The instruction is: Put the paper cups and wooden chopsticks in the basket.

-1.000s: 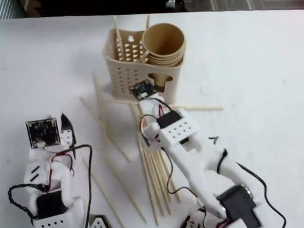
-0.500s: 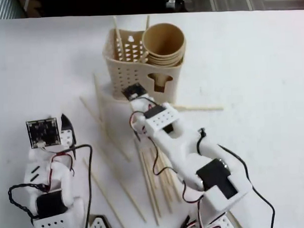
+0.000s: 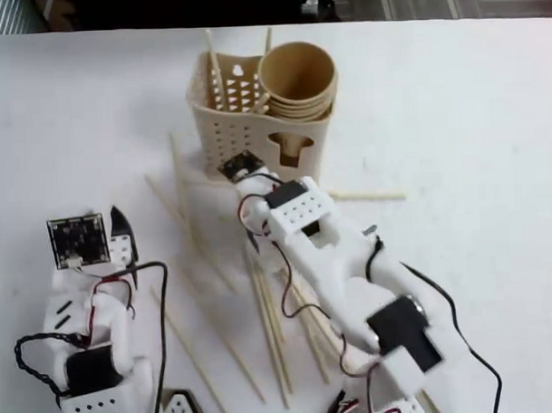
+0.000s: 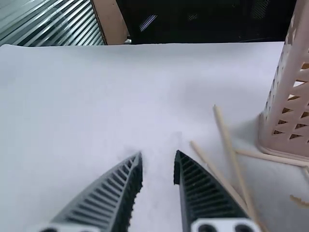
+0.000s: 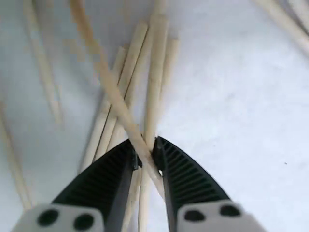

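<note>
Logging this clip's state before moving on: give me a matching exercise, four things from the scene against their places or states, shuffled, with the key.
Things:
1. left gripper
2. right gripper
3. paper cups
4. loose chopsticks

States:
A. stacked in the basket
B. lying on the table
C. shut on a chopstick
D. open over the table

Pairs: 1-D, 2-C, 3-A, 4-B.
</note>
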Robot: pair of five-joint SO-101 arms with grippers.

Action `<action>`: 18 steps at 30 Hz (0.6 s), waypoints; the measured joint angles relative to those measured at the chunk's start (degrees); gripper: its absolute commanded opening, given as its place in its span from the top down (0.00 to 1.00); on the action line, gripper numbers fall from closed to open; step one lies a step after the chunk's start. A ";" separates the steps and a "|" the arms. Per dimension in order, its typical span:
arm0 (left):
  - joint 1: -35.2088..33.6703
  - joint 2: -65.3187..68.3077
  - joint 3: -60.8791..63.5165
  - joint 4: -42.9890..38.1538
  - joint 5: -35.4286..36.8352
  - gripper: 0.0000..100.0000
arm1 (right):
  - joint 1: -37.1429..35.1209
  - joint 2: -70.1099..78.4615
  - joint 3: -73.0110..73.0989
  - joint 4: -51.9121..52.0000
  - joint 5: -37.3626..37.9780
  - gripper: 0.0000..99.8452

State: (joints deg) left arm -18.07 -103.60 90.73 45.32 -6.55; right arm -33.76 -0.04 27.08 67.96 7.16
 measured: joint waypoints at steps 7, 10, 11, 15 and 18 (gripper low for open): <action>0.00 0.00 0.00 0.00 0.00 0.88 | -0.79 -12.22 0.00 2.11 0.09 0.98; 0.00 0.00 0.00 0.00 0.00 0.88 | -2.90 -16.88 0.00 2.11 0.09 0.98; 0.00 0.00 0.00 0.00 0.00 0.88 | -3.60 -18.29 -0.44 2.11 0.09 0.98; 0.00 0.00 0.00 0.00 0.00 0.88 | -4.66 -22.51 -4.66 2.11 0.09 0.98; 0.00 0.00 0.09 0.00 0.00 0.88 | -4.66 -24.09 -10.02 2.11 0.09 0.98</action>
State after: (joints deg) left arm -18.07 -103.60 90.81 45.32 -6.55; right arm -38.42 -24.13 17.05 70.07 7.25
